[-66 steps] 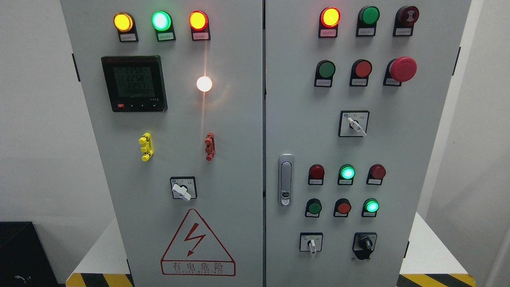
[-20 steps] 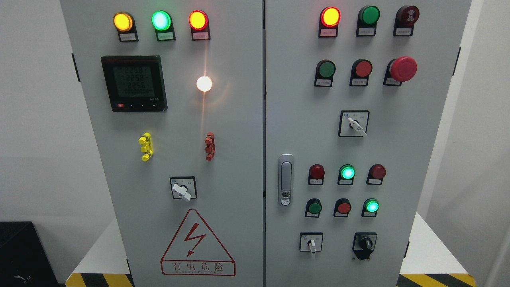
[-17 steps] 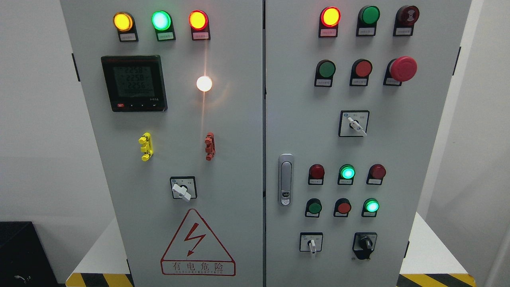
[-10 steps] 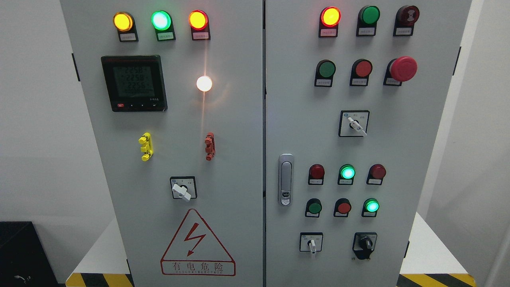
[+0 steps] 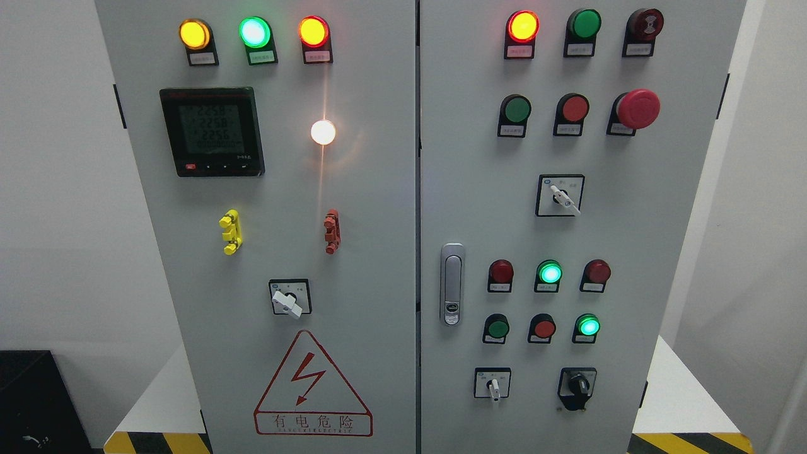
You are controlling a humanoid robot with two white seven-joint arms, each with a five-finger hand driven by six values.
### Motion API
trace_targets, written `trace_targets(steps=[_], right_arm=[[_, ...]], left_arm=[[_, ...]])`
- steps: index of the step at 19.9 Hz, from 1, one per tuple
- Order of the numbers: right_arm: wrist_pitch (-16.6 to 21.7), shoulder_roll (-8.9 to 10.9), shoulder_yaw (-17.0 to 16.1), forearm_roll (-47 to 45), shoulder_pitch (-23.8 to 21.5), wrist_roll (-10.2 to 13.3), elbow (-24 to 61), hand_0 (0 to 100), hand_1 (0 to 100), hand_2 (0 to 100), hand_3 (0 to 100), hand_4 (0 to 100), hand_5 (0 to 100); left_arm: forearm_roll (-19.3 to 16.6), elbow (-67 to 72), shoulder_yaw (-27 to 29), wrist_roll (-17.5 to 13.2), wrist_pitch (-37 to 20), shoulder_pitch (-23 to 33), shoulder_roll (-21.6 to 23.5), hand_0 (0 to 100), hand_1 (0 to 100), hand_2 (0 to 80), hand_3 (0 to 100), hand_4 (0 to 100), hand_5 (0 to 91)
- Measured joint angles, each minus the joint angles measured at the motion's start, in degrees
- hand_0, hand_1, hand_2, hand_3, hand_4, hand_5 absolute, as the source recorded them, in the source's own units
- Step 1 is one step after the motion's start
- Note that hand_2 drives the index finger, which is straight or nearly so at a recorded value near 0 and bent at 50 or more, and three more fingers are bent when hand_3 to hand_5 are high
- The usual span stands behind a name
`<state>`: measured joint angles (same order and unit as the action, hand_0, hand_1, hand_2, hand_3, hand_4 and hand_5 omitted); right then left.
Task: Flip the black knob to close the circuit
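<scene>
One round black knob [image 5: 577,384], untouched.

A single head view looks straight ahead at the front of a grey electrical cabinet [image 5: 378,189], from close enough that its two doors fill most of the width and their top edge is cut off. The seam between the doors [image 5: 417,221] runs just right of centre. The camera tilts slightly downward, so the cabinet sides narrow toward the bottom. White walls [image 5: 57,189] show at both sides, and yellow-black hazard tape [image 5: 687,441] at the lower corners. No robot hand enters the view.
</scene>
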<state>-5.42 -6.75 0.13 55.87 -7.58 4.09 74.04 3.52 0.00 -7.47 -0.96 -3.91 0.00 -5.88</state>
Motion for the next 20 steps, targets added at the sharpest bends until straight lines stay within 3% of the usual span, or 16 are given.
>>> trace_targets(steps=[6,14,20], right_arm=[[-4.0,-0.11,0.0,1.9,1.0,-2.4,7.1,0,5,88,100,89,94],[-5.2,-0.27,-1.1,5.3,3.2,-4.6,14.3,0,5,88,100,89,94],[-8.5,-0.39,-1.9,6.9,6.7,-6.4,17.6,0,5,88,100,89,95]], left_arm=[[0.0,0.0,0.0,0.0,0.0,0.0,0.0,12,56,0.0,0,0,0.0],[0.0,0.0,0.0,0.0,0.0,0.0,0.0,12,56,0.0,0,0,0.0],[0.0,0.0,0.0,0.0,0.0,0.0,0.0,12,56,0.0,0,0,0.0]])
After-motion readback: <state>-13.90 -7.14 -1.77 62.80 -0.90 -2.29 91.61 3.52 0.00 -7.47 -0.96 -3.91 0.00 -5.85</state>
